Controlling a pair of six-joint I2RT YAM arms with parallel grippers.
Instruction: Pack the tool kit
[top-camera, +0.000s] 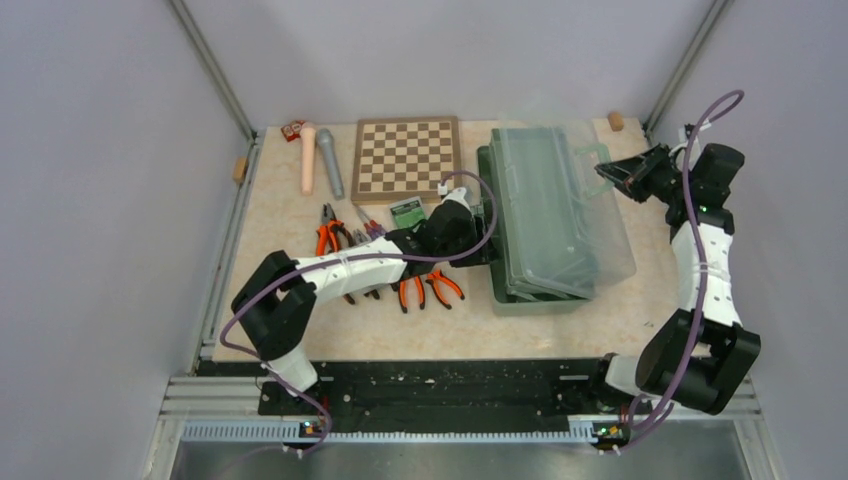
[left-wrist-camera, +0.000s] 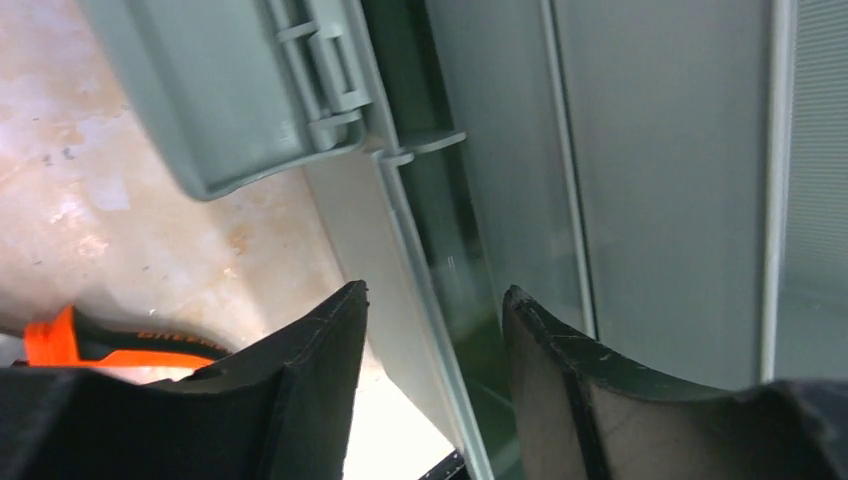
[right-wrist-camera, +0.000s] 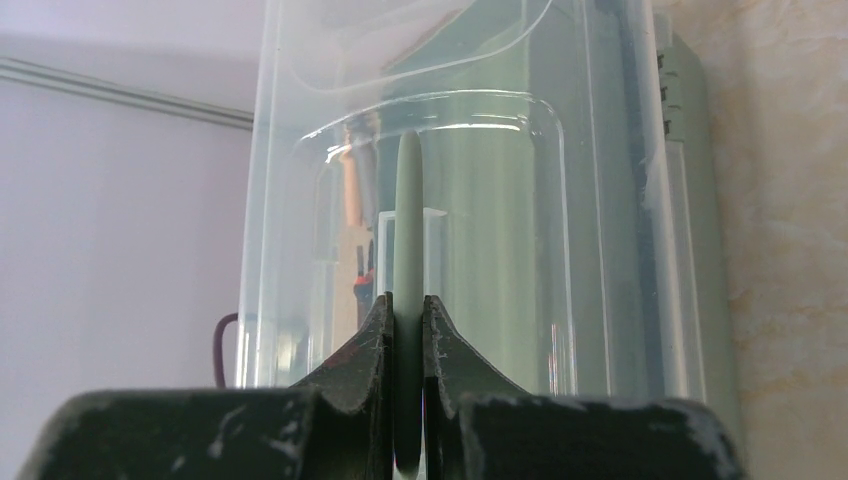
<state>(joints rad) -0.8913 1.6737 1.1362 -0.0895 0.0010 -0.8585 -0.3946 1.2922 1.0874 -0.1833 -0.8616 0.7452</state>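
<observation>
Nearest, orange-handled pliers lie on the table just left of the sage-green toolbox. A second pair, screwdrivers and a green-labelled box lie farther back, before the chessboard. The left gripper has its fingers apart, straddling the toolbox's left rim, while farther right the right gripper is pinched tight on the thin green handle of the translucent lid, which looks raised.
</observation>
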